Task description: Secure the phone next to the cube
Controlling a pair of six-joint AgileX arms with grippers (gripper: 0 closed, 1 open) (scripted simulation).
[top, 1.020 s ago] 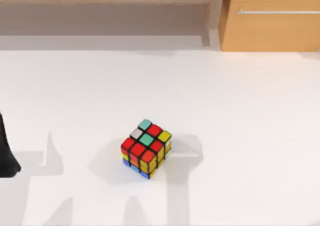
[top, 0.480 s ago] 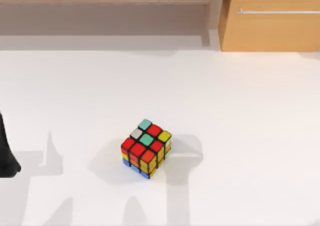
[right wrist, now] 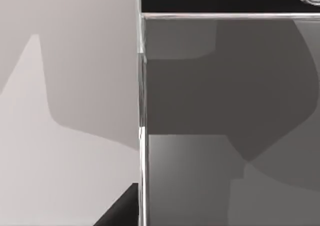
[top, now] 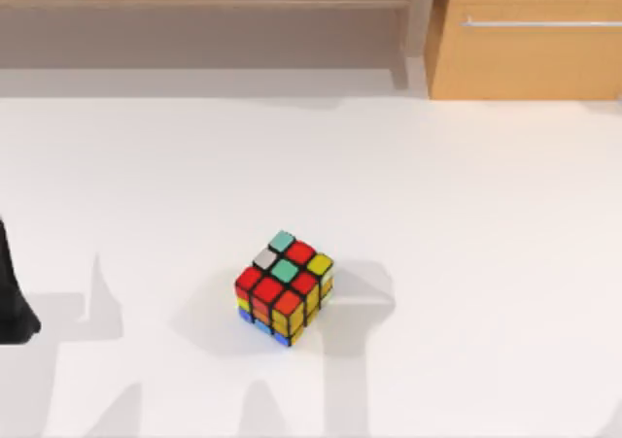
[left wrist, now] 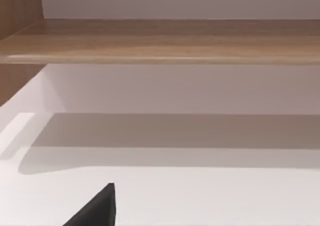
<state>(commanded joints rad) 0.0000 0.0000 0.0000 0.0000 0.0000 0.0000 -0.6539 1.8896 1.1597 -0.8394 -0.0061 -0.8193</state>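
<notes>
Right wrist view | phone (right wrist: 230,116) close under right gripper | fingers: can't tell | cube (top: 283,287) mid-table

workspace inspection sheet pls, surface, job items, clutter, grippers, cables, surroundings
surface: white table, arm shadows falling on it
job's things: cube sits left of centre in the top view; phone close under the right wrist camera, grey screen, black end strip
clutter: nothing seen
grippers: left arm parked at the table's left edge; a dark tip beside the phone's rim
cables: nothing seen
surroundings: wooden shelf and drawer cabinet behind
</notes>
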